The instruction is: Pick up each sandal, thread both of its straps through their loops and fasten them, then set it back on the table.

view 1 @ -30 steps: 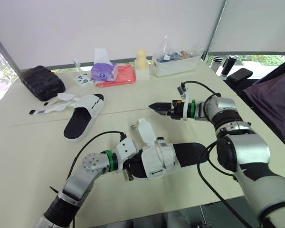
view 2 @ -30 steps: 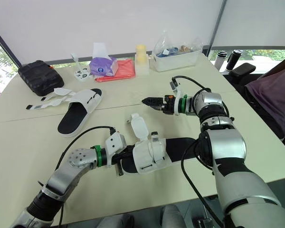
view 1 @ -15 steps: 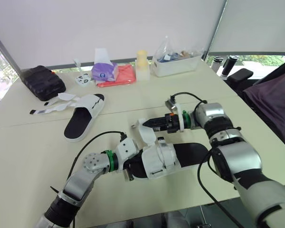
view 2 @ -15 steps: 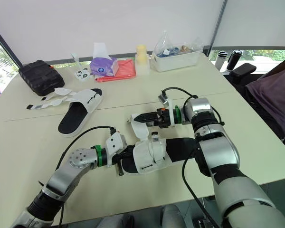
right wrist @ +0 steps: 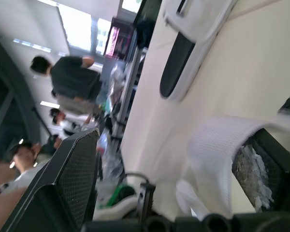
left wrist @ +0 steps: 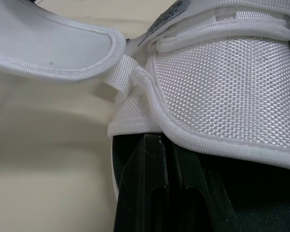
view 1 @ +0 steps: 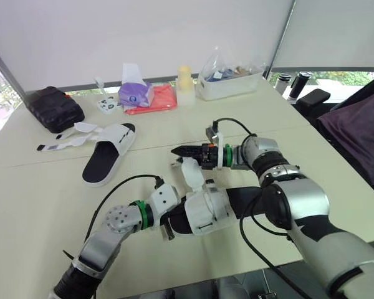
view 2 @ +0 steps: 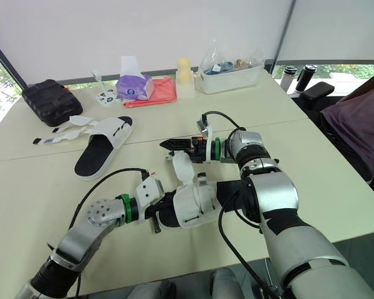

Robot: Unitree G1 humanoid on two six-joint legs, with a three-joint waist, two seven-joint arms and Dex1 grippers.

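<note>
Left end effector [view 1: 169,222] clamped on one end of near sandal [view 1: 207,209] lying on table [view 1: 37,199], right end effector [view 1: 177,151] open with raised loose strap [view 1: 190,171] between its fingers, second sandal [view 1: 109,152] well apart, unfastened.

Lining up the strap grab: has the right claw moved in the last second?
Yes. The right claw has moved toward the robot's left, closer to the far sandal, and is now beside the near sandal's raised strap.

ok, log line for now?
left tool: shut on near sandal | right tool: open by strap | far sandal: straps undone
</note>
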